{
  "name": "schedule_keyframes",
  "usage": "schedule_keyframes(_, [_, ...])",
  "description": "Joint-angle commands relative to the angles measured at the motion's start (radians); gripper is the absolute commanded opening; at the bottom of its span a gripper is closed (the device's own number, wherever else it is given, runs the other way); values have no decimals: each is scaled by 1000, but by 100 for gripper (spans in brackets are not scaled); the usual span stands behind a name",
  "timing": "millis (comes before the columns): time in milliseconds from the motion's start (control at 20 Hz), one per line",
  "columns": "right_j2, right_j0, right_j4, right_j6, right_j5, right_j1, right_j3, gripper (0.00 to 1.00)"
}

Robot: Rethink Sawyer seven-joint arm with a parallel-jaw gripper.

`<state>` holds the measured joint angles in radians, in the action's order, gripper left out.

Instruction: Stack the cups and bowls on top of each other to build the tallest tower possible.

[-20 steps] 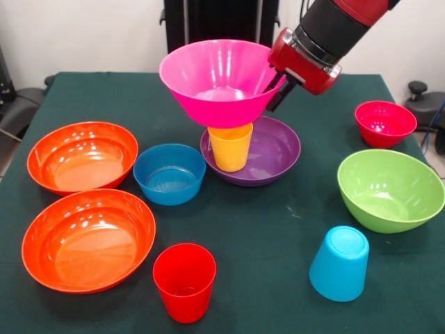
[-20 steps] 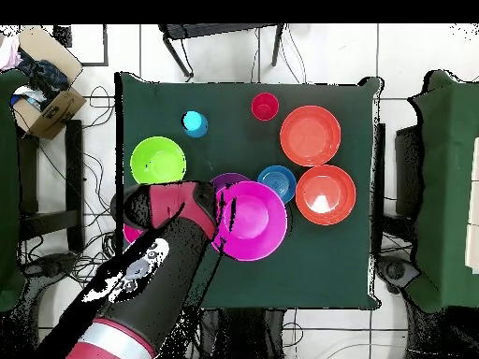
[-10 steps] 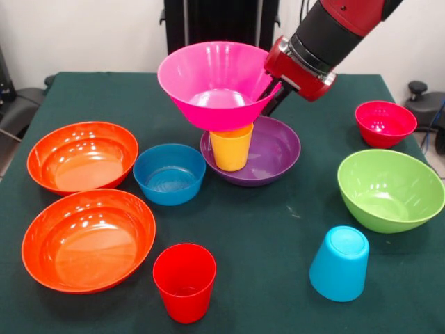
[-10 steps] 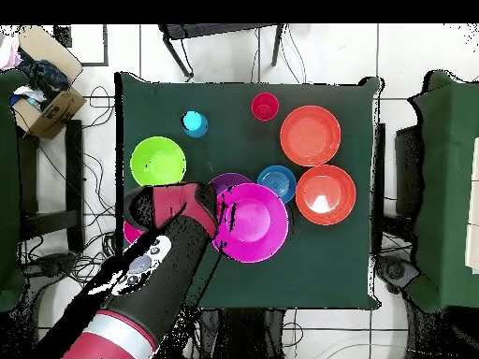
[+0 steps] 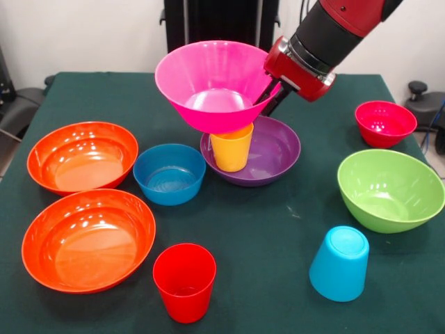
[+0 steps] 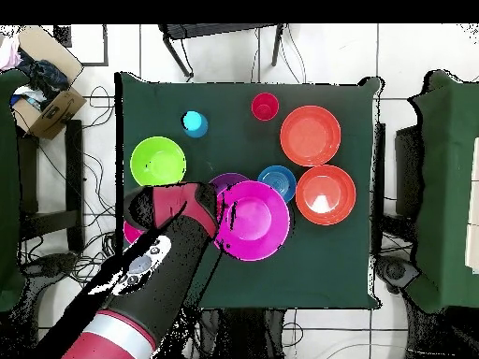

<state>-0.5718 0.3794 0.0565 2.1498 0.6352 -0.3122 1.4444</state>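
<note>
Magenta and glossy, the large plastic bowl (image 5: 212,83) is hanging in the air, upright, its base just over the mouth of a yellow plastic tumbler (image 5: 231,147); whether the two are touching is hard to tell. The gripper (image 5: 268,99) is clamping the magenta bowl's rim on its right side, one finger inside and one outside. The yellow tumbler is standing upright inside a wide purple plastic bowl (image 5: 278,149), which is resting on the dark green tablecloth (image 5: 278,243) and holding nothing else.

Just left of the purple bowl, a small blue plastic bowl (image 5: 169,173) is sitting empty. Two large orange plastic bowls (image 5: 82,155) (image 5: 87,239) are lying side by side near the left edge, both empty. A red plastic tumbler (image 5: 184,280) is standing upright and empty at the front. A light blue plastic tumbler (image 5: 339,263) is standing upside down, near a large lime green plastic bowl (image 5: 389,189), which is empty. Behind it a small crimson plastic bowl (image 5: 384,123) is also sitting empty.
</note>
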Motion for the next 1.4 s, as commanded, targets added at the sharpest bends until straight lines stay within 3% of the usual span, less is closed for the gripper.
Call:
schedule_keyframes(50, [104,-20,-48,49,-27,27,-21,0])
schedule_keyframes(1400, [76,9,-60,37,49,5,-33,0])
